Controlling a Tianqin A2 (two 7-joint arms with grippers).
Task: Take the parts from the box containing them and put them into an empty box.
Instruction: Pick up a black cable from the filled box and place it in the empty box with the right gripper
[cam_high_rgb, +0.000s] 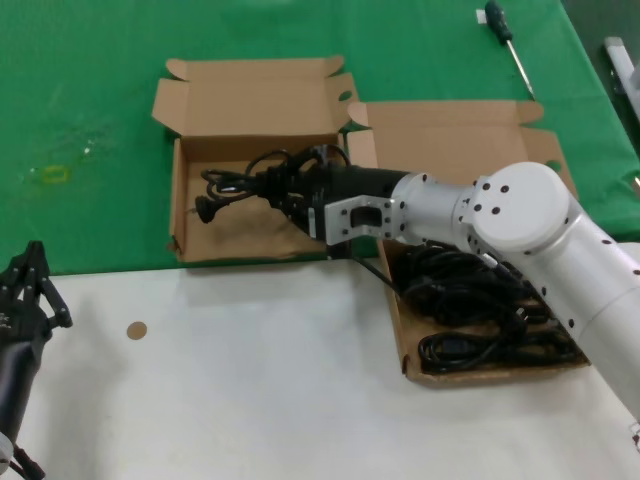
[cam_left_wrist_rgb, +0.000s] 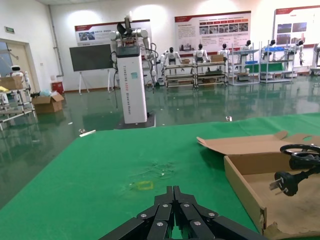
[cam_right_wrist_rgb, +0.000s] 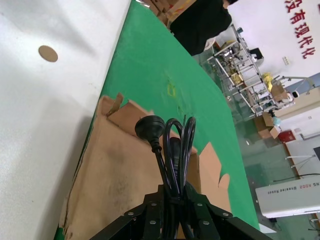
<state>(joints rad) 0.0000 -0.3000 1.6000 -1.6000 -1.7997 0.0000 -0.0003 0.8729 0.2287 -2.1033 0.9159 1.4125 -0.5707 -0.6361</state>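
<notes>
Holding cord over empty box

walls: white, poster boards | floor: glossy green-grey | furniture: metal shelving, white kiosk

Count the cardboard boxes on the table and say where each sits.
2. The left box lies on the green mat, the right end effector holding a cord above it. The right box, beside it, holds more cords.
</notes>
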